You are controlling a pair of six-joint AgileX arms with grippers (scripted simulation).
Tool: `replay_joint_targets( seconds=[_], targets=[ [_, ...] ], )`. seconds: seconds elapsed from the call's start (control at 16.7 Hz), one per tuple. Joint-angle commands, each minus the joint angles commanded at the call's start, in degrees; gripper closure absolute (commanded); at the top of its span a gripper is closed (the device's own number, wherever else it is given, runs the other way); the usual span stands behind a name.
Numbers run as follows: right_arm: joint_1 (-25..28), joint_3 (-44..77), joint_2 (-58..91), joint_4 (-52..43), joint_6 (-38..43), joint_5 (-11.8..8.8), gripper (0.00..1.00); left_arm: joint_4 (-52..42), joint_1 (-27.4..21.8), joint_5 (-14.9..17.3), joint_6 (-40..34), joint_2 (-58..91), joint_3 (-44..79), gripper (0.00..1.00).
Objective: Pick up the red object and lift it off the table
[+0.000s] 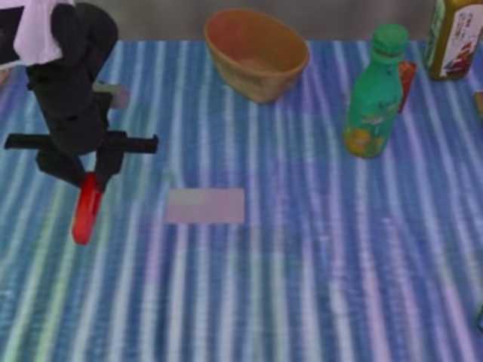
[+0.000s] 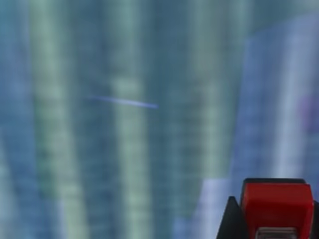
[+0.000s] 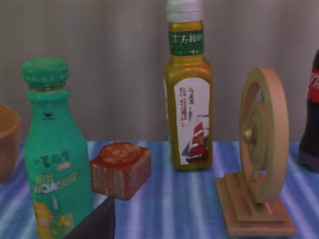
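- Red object: a slim, glossy bar with rounded ends, lying at the left side of the surface, its upper end tucked under the left pincer. Whether it rests on the cloth or is raised off it cannot be told from above.
- Left pincer: dark and blocky, closed on the upper end of the red object; in the left wrist view the red object sits squarely between the black fingers, with a small grey metal plate on its face.
- Surface: a blue cloth with wavy white and pale-green stripes, soft and blurred beneath the left wrist camera.
- Grey flat rectangle: thin, matte, lying just right of the red object, apart from it.
- Bowl: rounded, tan, near the far edge.
- Green bottle: smooth plastic with a ribbed cap, upright on the right side.
- Oil bottle: amber, labelled, standing beside a wooden wheel ornament and a reddish-brown block.
- Right pincer: outside the top view; only a dark tip shows, so I cannot tell its opening.
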Motion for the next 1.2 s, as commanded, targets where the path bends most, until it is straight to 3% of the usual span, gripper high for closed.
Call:
replay_joint_targets(
  seconds=[0.42,0.6,0.84,1.2],
  targets=[
    [0.0,0.0,0.0,0.0,0.0,0.0,0.0,-2.39,-0.21,-0.02,0.21,-1.44,1.69,1.0],
    [0.0,0.0,0.0,0.0,0.0,0.0,0.0,-4.49,-1.8,-0.06,3.97,1.09,5.48,1.0],
    [0.0,0.0,0.0,0.0,0.0,0.0,0.0,-10.78,-6.31,-0.17,16.71,8.48,18.4,1.0],
    [0.0,0.0,0.0,0.0,0.0,0.0,0.0,-22.76,-15.25,-0.26,45.42,21.75,43.02,1.0]
  ],
)
